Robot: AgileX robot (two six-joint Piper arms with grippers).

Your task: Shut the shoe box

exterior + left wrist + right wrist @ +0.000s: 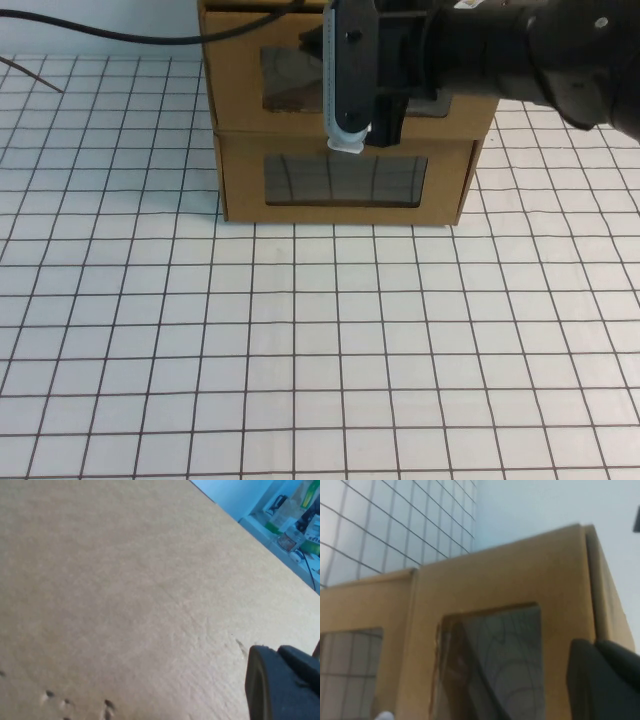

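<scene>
Two brown cardboard drawer boxes stand stacked at the far middle of the desk (pixel 300 350), which is covered in a white sheet ruled with a dark grid. The upper box sticks out a little toward the robot beyond the lower box, and each has a wide clear plastic window in its front. The windows mirror the grid, so what lies inside either box cannot be made out (the right wrist view shows only reflections in the plastic). A small white tab (pixel 347 146) shows at the seam between the two boxes, just above the lower window. From these views it is hard to say which box is the shoe box of the task. The right gripper (pixel 365 132) hangs in front of the upper box with its tip right at that tab; its fingers are together. The left gripper (pixel 282 682) appears only in its own wrist view, close against a plain cardboard wall (pixel 125 595), and its fingers are together too. No readable print or label shows on the boxes. A black cable (pixel 120 38) runs across the far left.
</scene>
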